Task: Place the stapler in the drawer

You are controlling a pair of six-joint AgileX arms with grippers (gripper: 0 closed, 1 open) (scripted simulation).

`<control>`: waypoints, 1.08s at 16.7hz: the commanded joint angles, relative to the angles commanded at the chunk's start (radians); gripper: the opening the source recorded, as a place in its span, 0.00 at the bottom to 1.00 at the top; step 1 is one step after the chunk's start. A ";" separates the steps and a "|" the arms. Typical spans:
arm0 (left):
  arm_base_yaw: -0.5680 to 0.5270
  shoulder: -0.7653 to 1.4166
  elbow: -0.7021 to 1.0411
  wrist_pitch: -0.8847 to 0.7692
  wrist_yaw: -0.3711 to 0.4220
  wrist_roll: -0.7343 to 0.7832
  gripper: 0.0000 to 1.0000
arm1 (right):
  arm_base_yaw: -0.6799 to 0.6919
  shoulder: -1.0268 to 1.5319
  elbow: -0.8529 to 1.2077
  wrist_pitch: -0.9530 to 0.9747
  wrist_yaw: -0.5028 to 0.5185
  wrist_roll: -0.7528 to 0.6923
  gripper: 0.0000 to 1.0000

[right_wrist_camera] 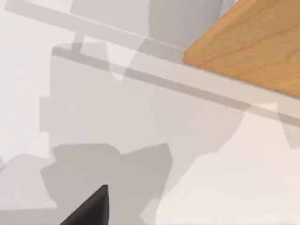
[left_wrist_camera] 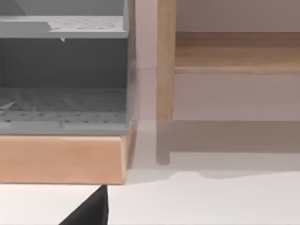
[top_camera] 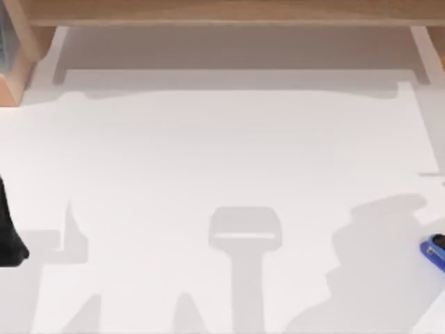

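The stapler [top_camera: 434, 252], small and bright blue with a black part on top, lies on the white table at the far right edge of the top view, partly cut off. A grey drawer unit [left_wrist_camera: 63, 110] on a wooden base faces the left wrist camera, its perforated interior showing; in the top view it sits in the back left corner [top_camera: 5, 42]. A black part of my left gripper [top_camera: 10, 236] sits at the table's left edge, far from the stapler, and also shows as a dark tip [left_wrist_camera: 89, 211]. My right gripper [right_wrist_camera: 91, 208] hovers above bare table, with nothing seen in it.
A wooden shelf [top_camera: 229, 12] runs along the back of the table on wooden legs [left_wrist_camera: 165, 61]. A wooden panel [right_wrist_camera: 253, 42] lies ahead of the right wrist. Arm shadows fall across the white tabletop [top_camera: 222, 153].
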 joint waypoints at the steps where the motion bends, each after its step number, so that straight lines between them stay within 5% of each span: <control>1: 0.000 0.000 0.000 0.000 0.000 0.000 1.00 | 0.064 0.002 0.020 -0.095 0.025 0.009 1.00; 8: 0.000 0.000 0.000 0.000 0.000 0.000 1.00 | 0.383 0.040 0.090 -0.499 0.103 0.007 1.00; 18: 0.000 0.000 0.000 0.000 0.000 0.000 1.00 | 0.402 0.064 0.064 -0.480 0.101 0.000 1.00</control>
